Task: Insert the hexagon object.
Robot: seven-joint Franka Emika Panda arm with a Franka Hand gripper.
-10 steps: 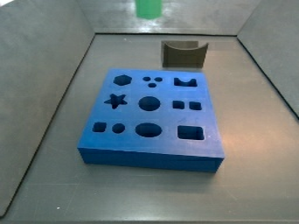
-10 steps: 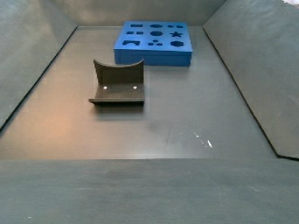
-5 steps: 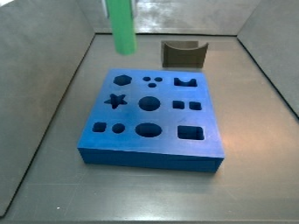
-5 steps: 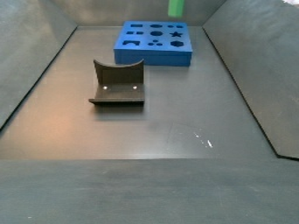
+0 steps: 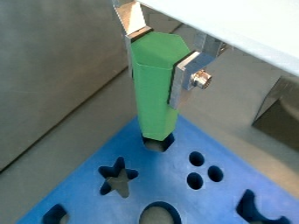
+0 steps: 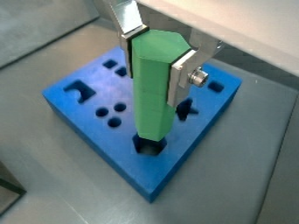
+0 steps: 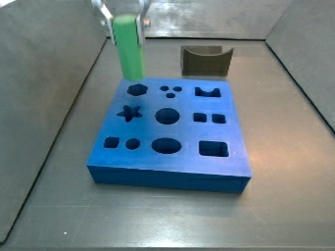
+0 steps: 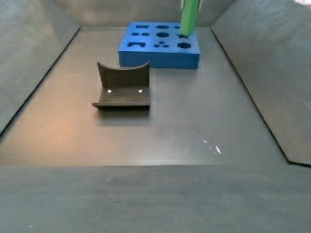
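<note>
Blue board: (image 7: pixel 167 132) fills mid-frame in a side view, lying flat, shaped holes on top.
Fixture: (image 8: pixel 123 87) left of centre in a side view, well apart from the board.
Hexagon object: (image 5: pixel 156 87) upright, lower end at a hole near the board's corner; whether it has entered is unclear.
Gripper: (image 6: pixel 153 63) silver fingers (image 6: pixel 186 72) clamped on the peg's upper sides.

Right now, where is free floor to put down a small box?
Free: the wide floor in front of the dark grey block. Crowded: the blue board, where the gripper holds the hexagon object at a corner hole.
</note>
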